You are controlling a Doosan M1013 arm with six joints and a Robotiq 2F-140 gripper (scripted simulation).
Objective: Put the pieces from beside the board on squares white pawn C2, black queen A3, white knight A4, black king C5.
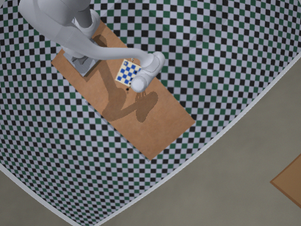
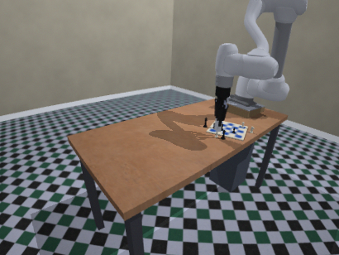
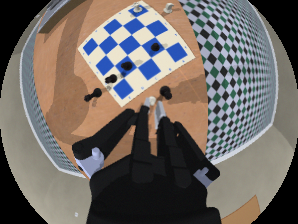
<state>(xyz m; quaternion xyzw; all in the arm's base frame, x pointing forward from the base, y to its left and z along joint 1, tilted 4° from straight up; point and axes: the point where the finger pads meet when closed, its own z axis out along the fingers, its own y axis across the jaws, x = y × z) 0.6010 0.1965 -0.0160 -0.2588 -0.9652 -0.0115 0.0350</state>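
Wooden counter (image 1: 161, 132) (image 2: 136, 165) (image 3: 55, 100): it carries the blue-and-cream board (image 1: 126, 74) (image 2: 243, 132) (image 3: 131, 45).
Hand (image 2: 219, 126) (image 3: 152, 105): fingers stand narrow, with small gap – I see no piece lifted in them. The tips are near one small white piece.
Small white piece (image 2: 217, 135) (image 3: 152, 100): beside the board, at the tips in the wrist view; its exact kind and any touch I cannot tell.
Near black piece (image 2: 223, 134) (image 3: 165, 92): on the counter, just beside the white one.
Other black piece (image 2: 205, 122) (image 3: 93, 95): outside the board, near its edge.
White knight (image 2: 252, 129) (image 3: 169, 7): beside the board, at its far side in the wrist view.
On the board: three black pieces and one white – this white stands on a blue square.
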